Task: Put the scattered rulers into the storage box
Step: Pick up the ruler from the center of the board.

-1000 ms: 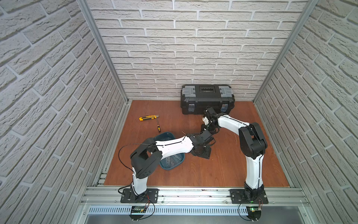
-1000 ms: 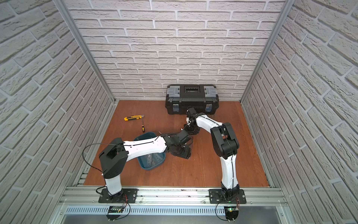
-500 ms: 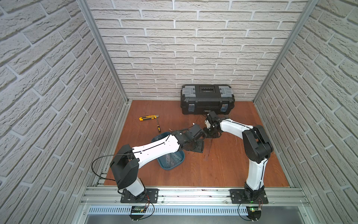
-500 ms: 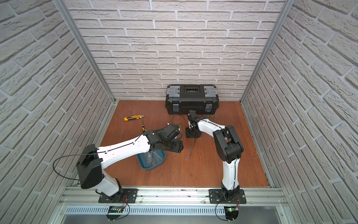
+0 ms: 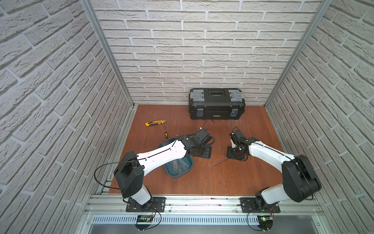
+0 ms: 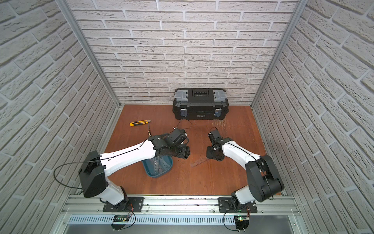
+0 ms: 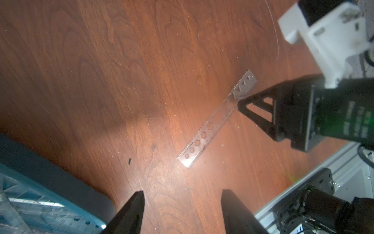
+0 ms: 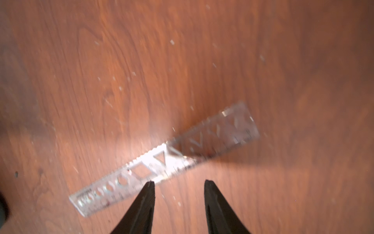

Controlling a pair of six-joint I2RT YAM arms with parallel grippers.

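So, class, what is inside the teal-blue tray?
Clear rulers lie inside the tray, overlapping; their number cannot be told. The left arm covers the tray's far part, so what lies there is hidden.

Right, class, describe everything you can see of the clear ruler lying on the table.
The ruler is a transparent plastic strip with graduation marks, one wavy edge and cut-out hexagons, a square and triangles. It lies flat on the wooden table, outside the teal tray. One fingertip of the open right end effector meets its edge; contact is unclear.
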